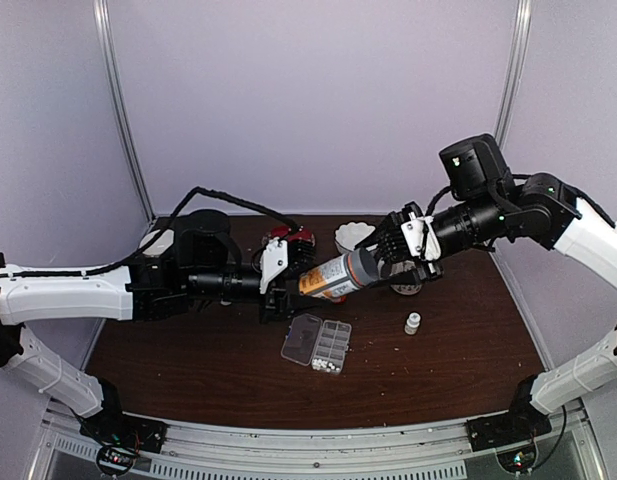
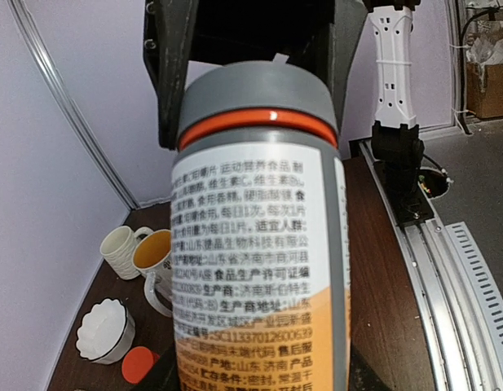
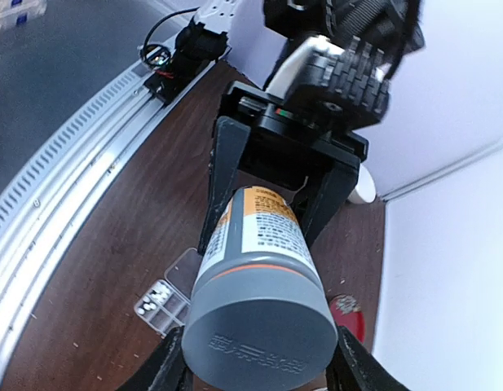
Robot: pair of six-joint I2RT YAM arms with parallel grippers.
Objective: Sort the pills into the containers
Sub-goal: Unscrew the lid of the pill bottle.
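Observation:
An orange-and-white labelled bottle with a grey cap hangs tilted above the table between both grippers. My left gripper is shut on its body. My right gripper is shut around the cap, which fills the right wrist view. The clear pill organizer lies open on the table just in front of the bottle. A few tiny white pills sit in its near cells and also show in the right wrist view. The bottle fills the left wrist view and hides the left fingers.
A small white bottle stands right of the organizer. A white scalloped bowl and a red object sit at the back. The left wrist view shows two mugs, a scalloped bowl and an orange cap.

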